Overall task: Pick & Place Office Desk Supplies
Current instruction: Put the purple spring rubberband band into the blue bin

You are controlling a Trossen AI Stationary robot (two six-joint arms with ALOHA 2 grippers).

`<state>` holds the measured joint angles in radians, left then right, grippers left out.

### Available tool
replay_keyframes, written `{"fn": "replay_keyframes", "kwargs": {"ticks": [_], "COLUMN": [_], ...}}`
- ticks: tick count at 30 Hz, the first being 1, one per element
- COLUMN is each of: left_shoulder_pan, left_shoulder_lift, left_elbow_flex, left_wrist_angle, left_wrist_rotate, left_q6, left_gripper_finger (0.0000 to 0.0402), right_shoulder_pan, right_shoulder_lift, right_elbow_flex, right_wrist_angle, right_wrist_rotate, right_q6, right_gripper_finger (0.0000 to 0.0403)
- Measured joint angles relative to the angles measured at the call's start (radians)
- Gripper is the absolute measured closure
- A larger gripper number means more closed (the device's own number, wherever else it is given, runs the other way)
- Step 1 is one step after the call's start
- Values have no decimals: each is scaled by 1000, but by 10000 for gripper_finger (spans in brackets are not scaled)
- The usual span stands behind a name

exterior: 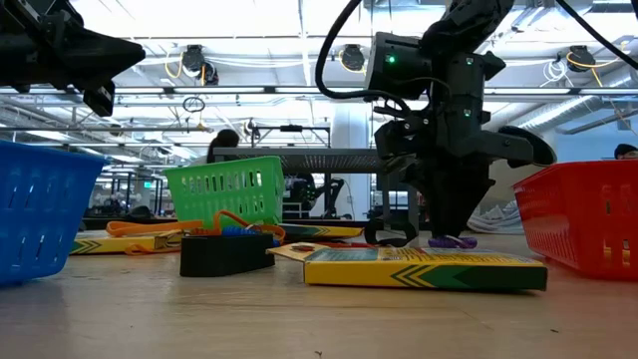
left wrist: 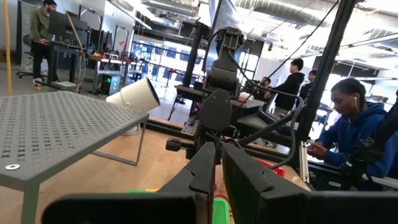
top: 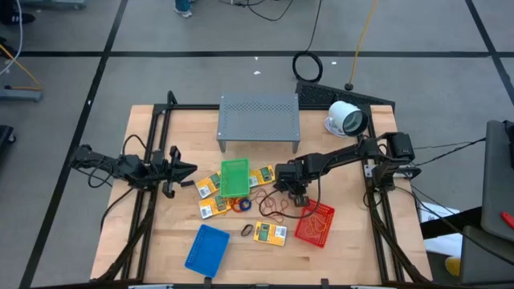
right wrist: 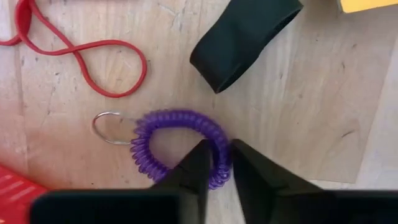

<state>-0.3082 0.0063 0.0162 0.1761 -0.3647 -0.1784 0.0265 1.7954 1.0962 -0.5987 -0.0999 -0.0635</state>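
The wooden tabletop [top: 161, 241] carries a grey perforated metal shelf [top: 259, 119] standing on legs at its far edge. A white cylindrical container lies just beside the shelf, at the far right corner, its open mouth facing outward. 3 small baskets rest on the tabletop: a green basket [top: 235, 177] near the centre, a blue basket [top: 207, 247] near the front edge, and a red basket [top: 315, 224] to the right. A coiled black cable [top: 307, 66] lies on the grey floor [top: 201, 76] behind the tabletop. Several people [left wrist: 348, 130] are visible in the room beyond.
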Motion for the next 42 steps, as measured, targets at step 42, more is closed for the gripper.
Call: {"fn": "replay_keyframes", "kwargs": {"ticks": [42], "left_shoulder_pan": [0], "left_shoulder_lift": [0], "left_elbow_flex": [0], "left_wrist_angle": [78], "left_wrist_rotate": [111], "left_q6": [-34], "left_gripper_finger": [364], "right_shoulder_pan": [107], "right_shoulder_lift": [-419], "right_elbow_flex": [-1], "right_wrist_angle": [630], "right_wrist_rotate": [105], "right_q6": [58], "right_gripper_finger": [403]}}
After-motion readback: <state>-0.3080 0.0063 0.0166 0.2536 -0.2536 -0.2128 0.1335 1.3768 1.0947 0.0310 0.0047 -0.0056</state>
